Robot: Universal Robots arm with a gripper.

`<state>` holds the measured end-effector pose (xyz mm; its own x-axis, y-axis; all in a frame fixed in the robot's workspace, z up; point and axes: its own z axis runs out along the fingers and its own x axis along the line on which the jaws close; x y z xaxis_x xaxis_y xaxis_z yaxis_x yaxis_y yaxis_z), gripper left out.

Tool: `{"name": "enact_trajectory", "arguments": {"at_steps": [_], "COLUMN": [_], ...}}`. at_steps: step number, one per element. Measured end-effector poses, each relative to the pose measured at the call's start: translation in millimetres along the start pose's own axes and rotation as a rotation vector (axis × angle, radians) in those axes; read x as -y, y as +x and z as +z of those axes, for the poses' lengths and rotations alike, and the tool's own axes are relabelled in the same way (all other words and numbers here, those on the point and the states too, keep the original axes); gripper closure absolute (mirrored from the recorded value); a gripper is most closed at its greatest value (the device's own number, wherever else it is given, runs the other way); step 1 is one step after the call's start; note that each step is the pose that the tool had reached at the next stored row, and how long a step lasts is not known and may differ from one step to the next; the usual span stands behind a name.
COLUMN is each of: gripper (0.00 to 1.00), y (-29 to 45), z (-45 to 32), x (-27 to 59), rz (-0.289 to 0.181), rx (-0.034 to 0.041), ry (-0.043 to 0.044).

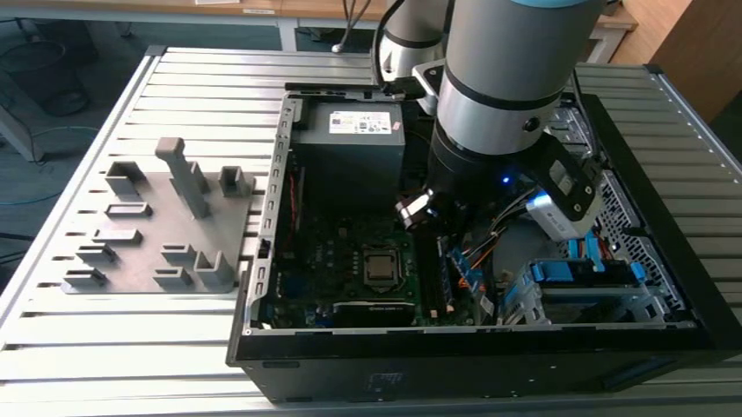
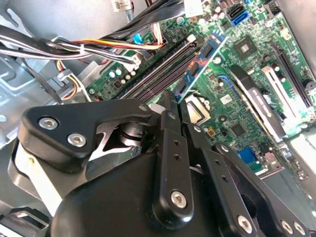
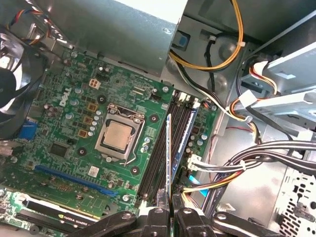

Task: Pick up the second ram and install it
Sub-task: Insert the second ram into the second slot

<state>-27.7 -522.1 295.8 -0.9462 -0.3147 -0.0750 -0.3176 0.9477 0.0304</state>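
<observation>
Grip shut tight. Gripper down inside the case, with both fingers pressed against the flat faces of the ram and clamped on its near end. Same hold in the second wrist view: gripper pinching one end of the ram, blue-labelled face in sight, rest of the strip reaching out free past the fingertips.

Held on edge, thin side up. Long axis at an angle to the memory slots, pointing straight away from the fingers. Placed just beside the CPU socket, on the socket's side that faces the cables. Black slots between socket and ram, more slots on the ram's far side from the socket. Not seated in a slot. Fan near the socket on the side away from the ram.

From the exterior view: arm upright over the case, gripper low and near the socket. Grey fixture on the table outside the case, well apart from the socket toward the exterior view's left, upright ribs standing on it.
</observation>
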Motion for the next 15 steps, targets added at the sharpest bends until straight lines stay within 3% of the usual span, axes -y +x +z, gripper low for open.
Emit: {"name": "enact_trajectory", "arguments": {"at_steps": [15], "gripper": [0.86], "y": [0.0], "z": [0.5], "x": [0.0], "rz": [0.071], "rx": [0.0002], "ry": [0.0113]}}
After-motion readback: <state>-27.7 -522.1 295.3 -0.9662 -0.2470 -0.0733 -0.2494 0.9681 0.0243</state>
